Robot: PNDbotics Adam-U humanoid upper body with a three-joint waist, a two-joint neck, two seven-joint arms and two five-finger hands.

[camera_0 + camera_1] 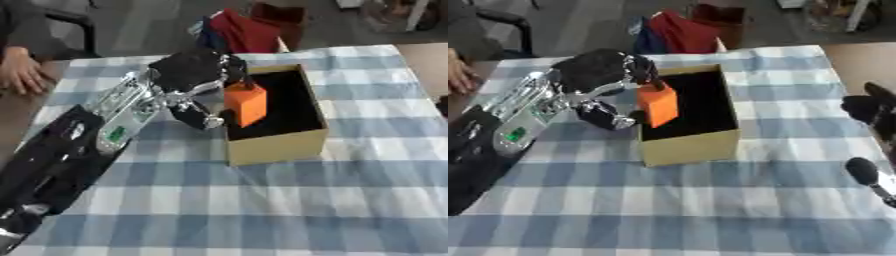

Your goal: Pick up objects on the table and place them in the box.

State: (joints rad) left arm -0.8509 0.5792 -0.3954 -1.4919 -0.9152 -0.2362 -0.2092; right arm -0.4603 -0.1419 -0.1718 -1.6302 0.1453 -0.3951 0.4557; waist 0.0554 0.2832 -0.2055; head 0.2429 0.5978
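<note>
left hand (194,75) pinching the orange block (246,102) over the box (278,145) (right hand (871,111) idle, can't tell its fingers)

We are seeing box (278,145) sitting mid-table (262,210), open top up. Block (246,102) is hanging over box's left part, tilted, lower end inside. Left hand (194,75) is reaching in from left, sitting just left of box, fingers curling on block's top. Right hand (868,107) is resting at right edge, well apart from box. Bags (241,31) are lying behind table's far edge.
</note>
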